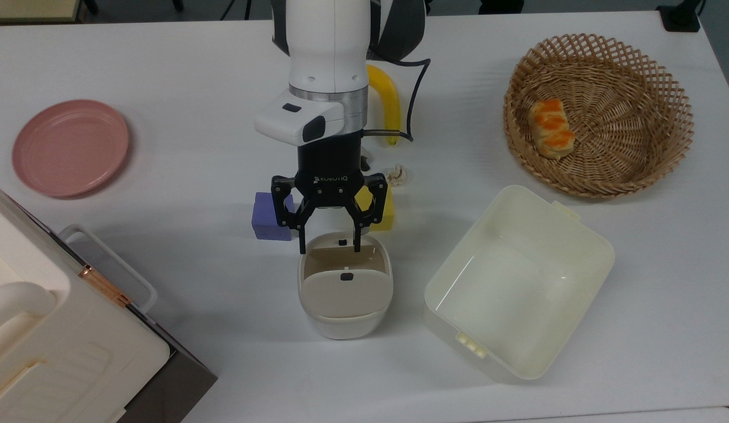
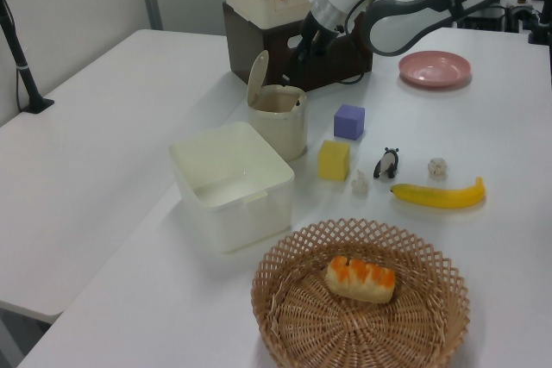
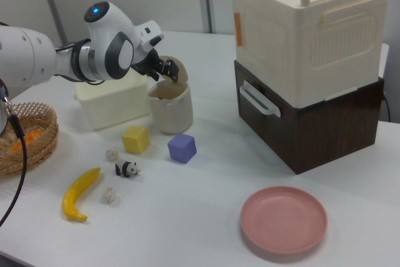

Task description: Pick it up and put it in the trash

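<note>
Hand (image 1: 330,242) released, black fingers spread over rounded beige plastic trash bin (image 1: 345,292), flap raised.

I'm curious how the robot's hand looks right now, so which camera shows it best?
The top view: the hand hangs open over the beige bin, both fingers spread with nothing between them. In the left view it is a small dark shape above the bin. The right view sees it side-on.
</note>
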### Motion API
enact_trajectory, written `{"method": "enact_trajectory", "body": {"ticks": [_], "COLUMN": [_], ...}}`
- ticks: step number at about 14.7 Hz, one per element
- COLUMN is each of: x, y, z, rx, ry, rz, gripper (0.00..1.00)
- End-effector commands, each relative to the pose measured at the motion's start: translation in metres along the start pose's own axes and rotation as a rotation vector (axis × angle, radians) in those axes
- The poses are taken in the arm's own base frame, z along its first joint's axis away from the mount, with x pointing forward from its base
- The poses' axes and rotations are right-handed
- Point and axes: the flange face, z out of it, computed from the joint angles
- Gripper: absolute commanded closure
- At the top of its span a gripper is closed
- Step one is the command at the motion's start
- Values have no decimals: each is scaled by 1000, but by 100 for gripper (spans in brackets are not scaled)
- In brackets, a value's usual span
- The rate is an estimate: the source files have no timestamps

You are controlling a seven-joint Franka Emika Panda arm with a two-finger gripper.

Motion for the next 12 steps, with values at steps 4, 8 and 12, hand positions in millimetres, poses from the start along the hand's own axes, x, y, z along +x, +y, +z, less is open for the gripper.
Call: {"method": "enact_trajectory", "body": {"ticks": [4, 8, 12], "x": [3, -5, -25], "y": [6, 16, 30], "z": [-47, -91, -145], "rx": [-28, -53, -80], "ry": [-117, -259, -467], "rz": [18, 28, 44], "gripper": [23, 19, 0]}}
